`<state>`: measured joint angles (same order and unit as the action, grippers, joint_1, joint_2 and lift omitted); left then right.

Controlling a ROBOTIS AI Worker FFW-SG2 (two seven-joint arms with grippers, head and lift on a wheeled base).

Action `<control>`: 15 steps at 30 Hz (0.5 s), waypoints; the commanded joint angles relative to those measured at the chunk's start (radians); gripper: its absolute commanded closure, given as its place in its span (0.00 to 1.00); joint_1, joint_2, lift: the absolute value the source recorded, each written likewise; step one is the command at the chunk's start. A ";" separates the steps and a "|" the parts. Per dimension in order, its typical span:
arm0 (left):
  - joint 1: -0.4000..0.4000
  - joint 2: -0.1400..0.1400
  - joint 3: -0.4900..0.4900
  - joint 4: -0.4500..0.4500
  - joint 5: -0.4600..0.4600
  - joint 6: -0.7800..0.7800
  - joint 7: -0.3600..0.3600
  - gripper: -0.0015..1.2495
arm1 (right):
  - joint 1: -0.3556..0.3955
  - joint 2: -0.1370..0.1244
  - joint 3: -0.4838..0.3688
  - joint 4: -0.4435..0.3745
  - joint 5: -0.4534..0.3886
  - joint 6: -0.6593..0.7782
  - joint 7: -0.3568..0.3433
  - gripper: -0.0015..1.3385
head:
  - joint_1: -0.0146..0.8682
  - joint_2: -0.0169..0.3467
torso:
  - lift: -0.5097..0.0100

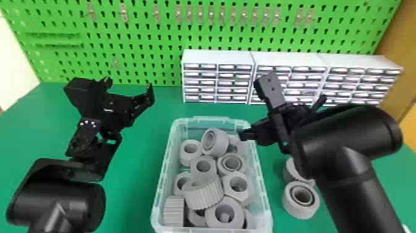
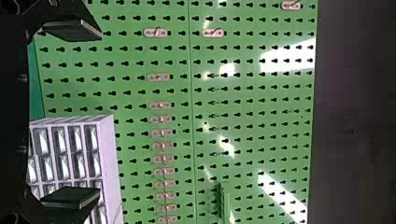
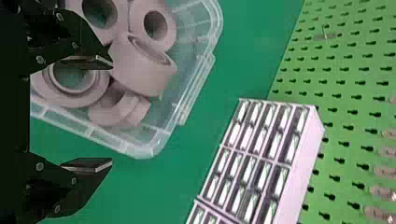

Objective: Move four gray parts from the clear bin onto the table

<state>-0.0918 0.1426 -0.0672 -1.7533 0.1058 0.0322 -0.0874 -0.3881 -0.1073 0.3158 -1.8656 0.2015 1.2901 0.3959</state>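
In the head view, my left gripper (image 1: 130, 88) stands open above the table's left side; in its wrist view the left gripper (image 2: 99, 114) has nothing between its fingers. My right gripper (image 1: 283, 117), also open, is over the clear bin's right rim near the back corner. From its wrist, the right gripper (image 3: 111, 113) has one finger above gray parts (image 3: 142, 65) and the other outside the clear bin (image 3: 140, 150). The clear bin (image 1: 165, 167) holds several gray parts (image 1: 202, 192). On the table right of it lie a gray part (image 1: 301, 200) and another (image 1: 292, 171), partly hidden by my right arm.
White drawer cabinets (image 1: 216, 57) stand behind the bin along the table's back, close beyond my right gripper. A green pegboard (image 1: 148, 40) rises behind them. Green table surface (image 1: 136, 173) lies between my left arm and the bin.
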 commanded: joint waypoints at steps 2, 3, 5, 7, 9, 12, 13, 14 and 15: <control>0.001 0.000 0.001 0.000 0.000 0.000 0.000 0.09 | -0.015 0.001 0.051 -0.004 -0.002 0.041 0.000 0.39 | 0.78 0.14 | 0.89; 0.003 0.000 0.001 0.000 0.000 0.000 0.000 0.09 | -0.017 0.001 0.059 -0.004 -0.002 0.041 0.000 0.39 | 0.78 0.14 | 0.89; 0.003 0.000 0.000 0.000 0.000 0.000 0.000 0.09 | -0.021 0.001 0.074 -0.004 -0.001 0.051 0.000 0.39 | 0.78 0.14 | 0.89; 0.001 0.000 0.000 0.000 0.000 0.000 0.000 0.09 | -0.028 0.001 0.088 -0.004 0.006 0.063 0.000 0.39 | 0.78 0.14 | 0.89; 0.000 0.000 -0.002 0.000 0.000 0.000 0.000 0.09 | -0.029 0.003 0.098 -0.004 0.013 0.069 0.000 0.39 | 0.78 0.14 | 0.89; 0.000 0.000 0.000 0.000 0.000 0.000 0.000 0.09 | -0.028 0.001 0.105 -0.003 0.016 0.075 0.000 0.39 | 0.78 0.14 | 0.89; 0.000 0.000 0.000 0.000 0.000 0.000 0.000 0.09 | -0.028 0.001 0.106 -0.003 0.018 0.080 0.000 0.39 | 0.78 0.14 | 0.89; 0.000 0.000 0.000 0.000 0.000 0.000 0.000 0.09 | -0.028 0.001 0.108 -0.001 0.021 0.083 0.000 0.39 | 0.78 0.14 | 0.89; 0.000 0.000 -0.002 0.000 0.000 0.000 0.000 0.09 | -0.029 0.000 0.111 -0.001 0.022 0.087 0.000 0.39 | 0.78 0.14 | 0.89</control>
<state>-0.0921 0.1426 -0.0679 -1.7533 0.1058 0.0322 -0.0874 -0.4156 -0.1055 0.4174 -1.8696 0.2167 1.3639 0.3957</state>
